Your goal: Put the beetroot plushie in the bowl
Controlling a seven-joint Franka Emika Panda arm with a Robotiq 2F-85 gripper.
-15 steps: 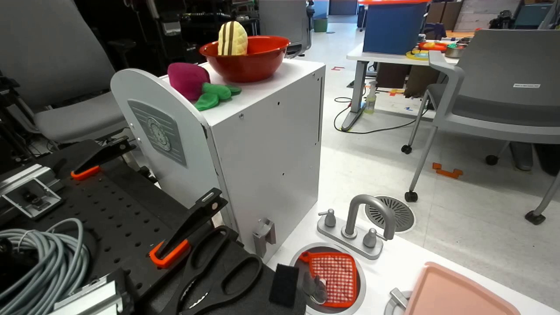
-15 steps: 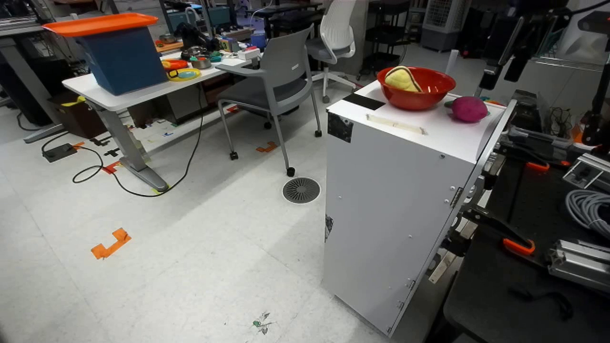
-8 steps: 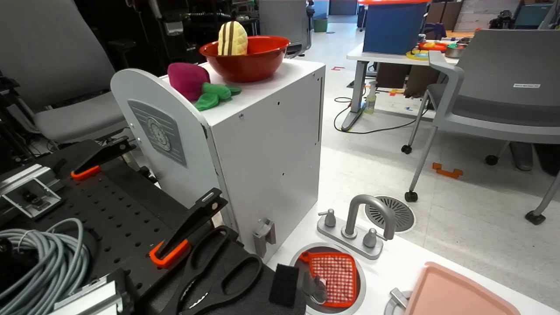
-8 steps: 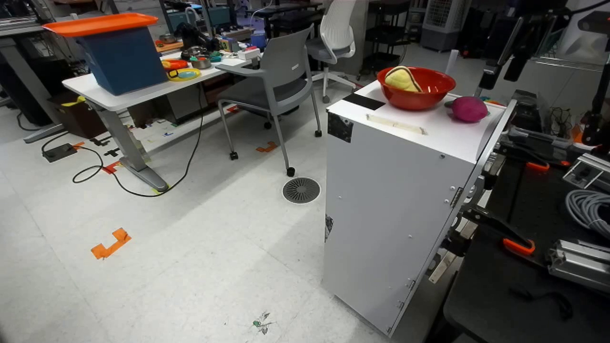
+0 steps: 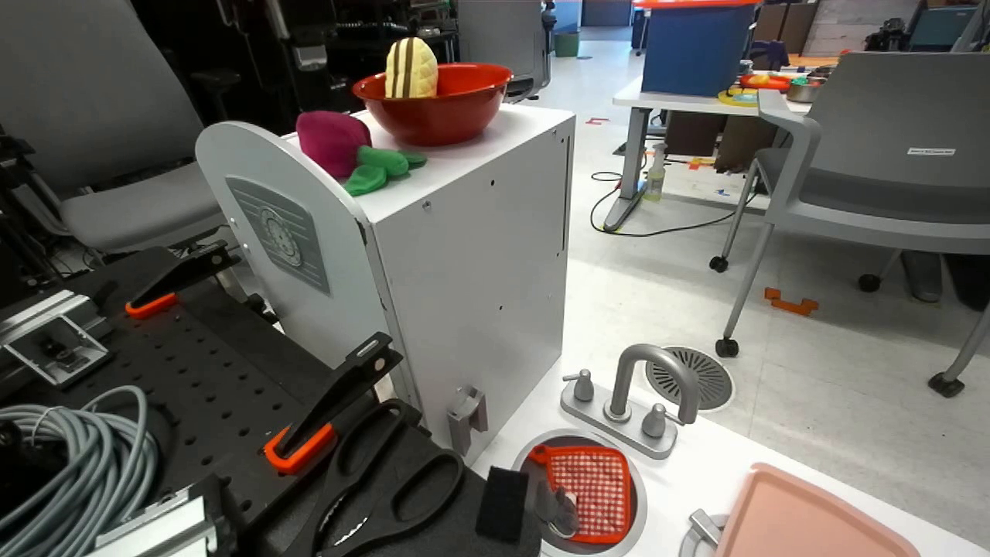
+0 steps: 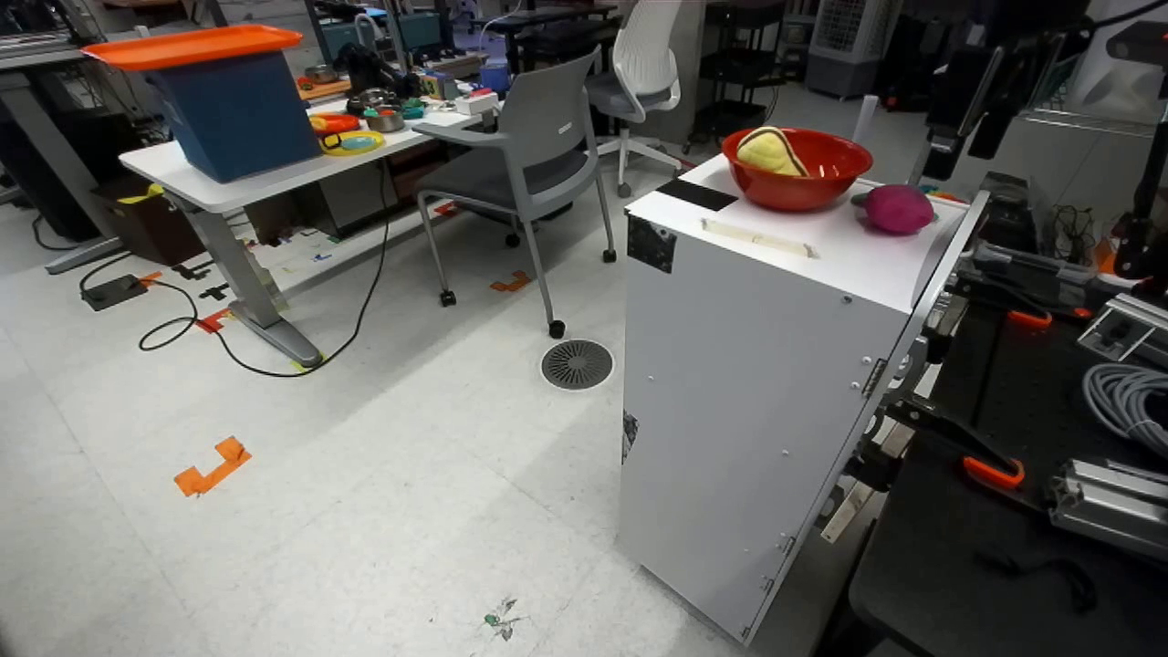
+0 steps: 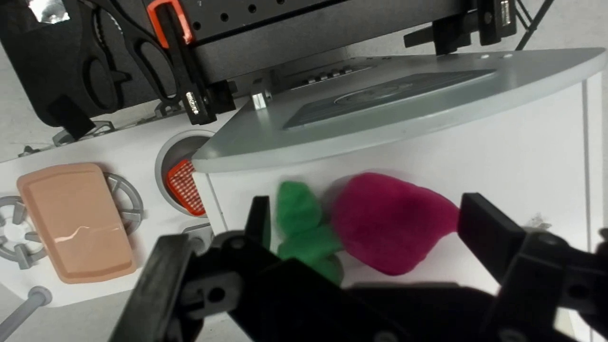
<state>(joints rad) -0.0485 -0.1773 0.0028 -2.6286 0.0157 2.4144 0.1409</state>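
Observation:
The beetroot plushie (image 7: 394,223), magenta with green leaves, lies on its side on the white cabinet top; it shows in both exterior views (image 5: 334,145) (image 6: 899,209). The red bowl (image 5: 445,108) (image 6: 803,178) stands beside it on the cabinet top and is out of the wrist view. A yellow striped soft object (image 5: 412,68) (image 6: 771,151) sits in the bowl. My gripper (image 7: 369,216) is open and empty above the plushie, one finger past its leaves and one by its pointed tip. In an exterior view the gripper (image 6: 964,155) hangs dark at the upper right, above cabinet level.
A grey raised panel (image 7: 403,109) (image 5: 271,209) stands along one edge of the cabinet top. A black table (image 5: 232,363) with orange-tipped clamps (image 5: 302,449) adjoins it. A sink with faucet (image 5: 657,379) and a pink tray (image 5: 812,518) are lower down.
In both exterior views the gripper has moved down a little. The plushie, the bowl and the yellow object have not moved.

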